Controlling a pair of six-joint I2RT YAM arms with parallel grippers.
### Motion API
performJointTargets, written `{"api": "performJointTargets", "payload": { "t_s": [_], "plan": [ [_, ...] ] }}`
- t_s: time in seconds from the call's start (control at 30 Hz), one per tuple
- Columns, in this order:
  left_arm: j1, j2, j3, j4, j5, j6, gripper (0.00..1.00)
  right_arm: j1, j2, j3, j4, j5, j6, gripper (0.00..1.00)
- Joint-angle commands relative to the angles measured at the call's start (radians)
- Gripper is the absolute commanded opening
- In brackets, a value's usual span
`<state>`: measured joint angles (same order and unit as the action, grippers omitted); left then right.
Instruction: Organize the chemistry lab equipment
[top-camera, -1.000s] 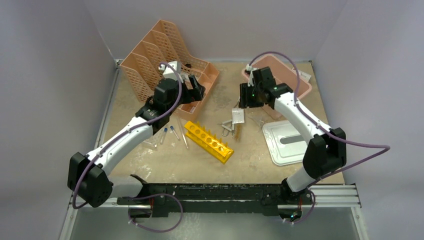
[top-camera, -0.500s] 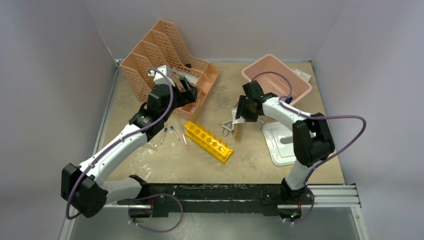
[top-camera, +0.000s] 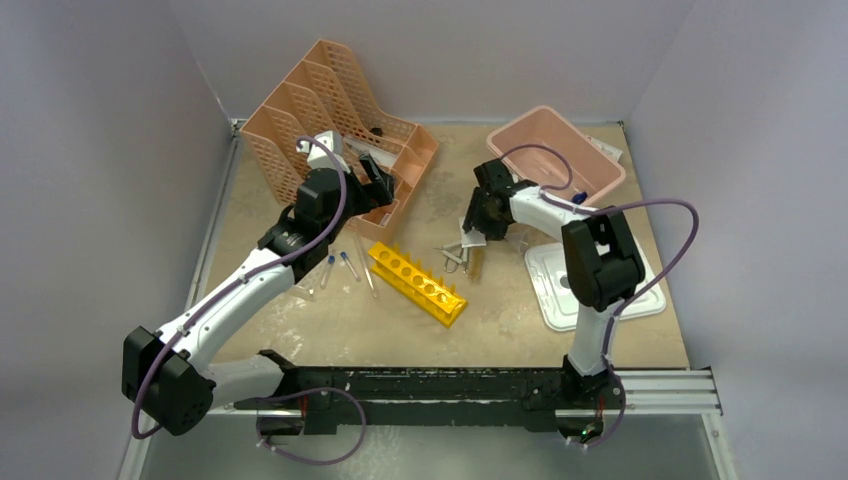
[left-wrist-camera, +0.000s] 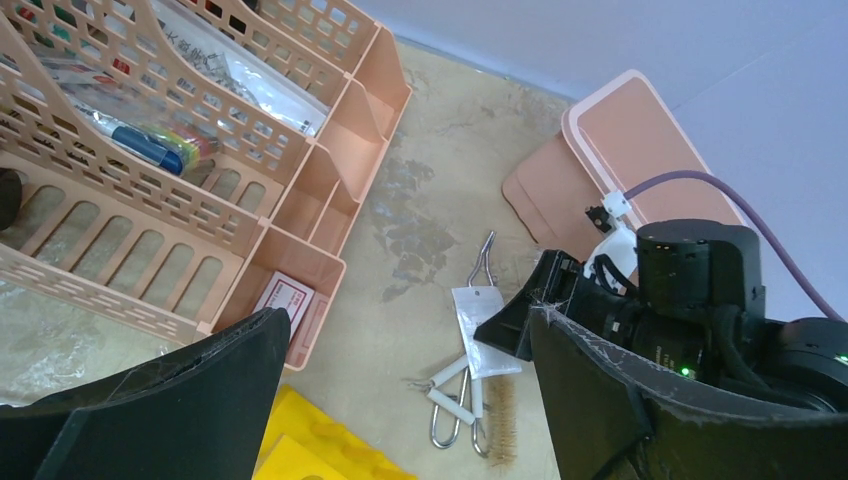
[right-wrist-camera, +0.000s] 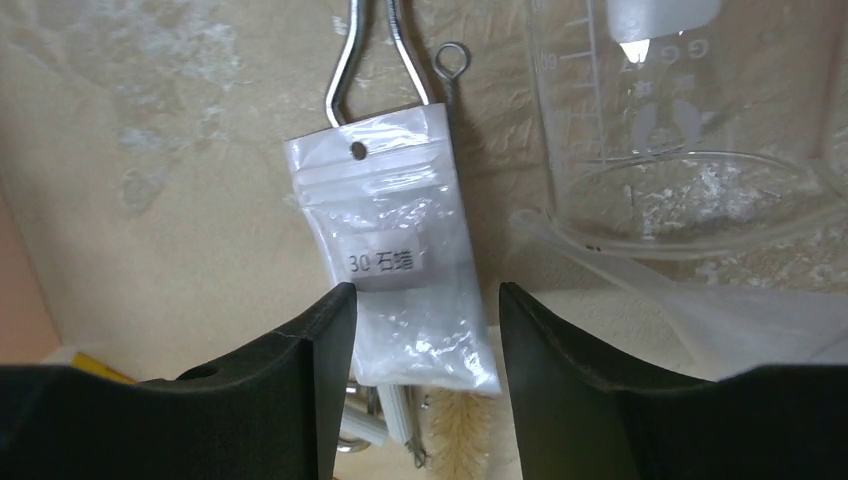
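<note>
Yellow test-tube rack (top-camera: 417, 285) lies mid-worktop (top-camera: 500, 330), set on a diagonal. Thin blue-capped tubes (top-camera: 329, 268) lie flat just left of it, near the peach mesh organizer (top-camera: 275, 140). Silvery tongs (right-wrist-camera: 368, 55) lie flat to the right of the rack, with a small clear bag (right-wrist-camera: 400, 260) marked "30" over them and a bristle brush (left-wrist-camera: 500, 435) alongside. Right gripper (right-wrist-camera: 427, 300) is low over that bag, jaws parted and straddling its lower half; whether they touch it cannot be told. Clear graduated glass vessel (right-wrist-camera: 680, 90) sits just beside the bag. Left gripper (left-wrist-camera: 410, 345) hovers by the organizer's front corner, jaws wide apart, nothing held. Pink tub (top-camera: 585, 150) stands at far right, with a white lid (top-camera: 552, 285) on the worktop nearer the arms.
</note>
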<state>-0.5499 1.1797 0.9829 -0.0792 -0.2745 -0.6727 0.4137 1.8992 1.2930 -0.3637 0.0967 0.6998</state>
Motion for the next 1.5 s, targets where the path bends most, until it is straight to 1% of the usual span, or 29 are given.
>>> {"api": "performJointTargets", "payload": {
  "t_s": [0.0, 0.3, 0.37, 0.6, 0.63, 0.77, 0.87, 0.97, 1.03, 1.17, 1.37, 1.47],
  "plan": [
    [0.007, -0.018, 0.019, 0.021, -0.008, 0.003, 0.89, 0.001, 0.005, 0.024, 0.004, 0.063, 0.009, 0.54],
    [0.006, -0.011, 0.022, 0.020, -0.015, 0.018, 0.89, 0.006, -0.037, 0.018, -0.016, 0.105, -0.052, 0.25],
    [0.007, -0.007, 0.026, 0.022, -0.015, 0.019, 0.89, 0.010, -0.054, 0.025, -0.027, 0.109, -0.070, 0.24],
    [0.007, 0.014, 0.034, 0.037, -0.010, 0.029, 0.89, 0.016, -0.104, 0.050, -0.061, 0.109, -0.120, 0.25],
    [0.007, 0.015, 0.034, 0.040, -0.008, 0.030, 0.89, 0.016, -0.106, 0.052, -0.062, 0.100, -0.125, 0.22],
    [0.007, 0.020, 0.034, 0.045, -0.006, 0.031, 0.89, 0.017, -0.113, 0.050, -0.031, 0.036, -0.151, 0.06],
    [0.007, 0.019, 0.033, 0.044, -0.006, 0.034, 0.89, 0.016, -0.106, 0.066, -0.030, 0.016, -0.158, 0.00],
    [0.007, 0.015, 0.034, 0.044, -0.007, 0.038, 0.89, 0.017, -0.106, 0.084, -0.038, -0.041, -0.177, 0.00],
    [0.008, 0.010, 0.035, 0.044, -0.006, 0.044, 0.89, 0.016, -0.124, 0.106, -0.035, -0.051, -0.211, 0.00],
    [0.007, 0.004, 0.041, 0.044, -0.008, 0.060, 0.89, 0.004, -0.180, 0.177, -0.005, -0.085, -0.344, 0.00],
    [0.007, 0.010, 0.052, 0.064, 0.038, 0.085, 0.90, -0.138, -0.248, 0.312, 0.016, -0.219, -0.405, 0.00],
    [0.008, 0.020, 0.057, 0.113, 0.081, 0.095, 0.90, -0.212, -0.276, 0.352, 0.023, -0.210, -0.429, 0.00]
  ]
}}
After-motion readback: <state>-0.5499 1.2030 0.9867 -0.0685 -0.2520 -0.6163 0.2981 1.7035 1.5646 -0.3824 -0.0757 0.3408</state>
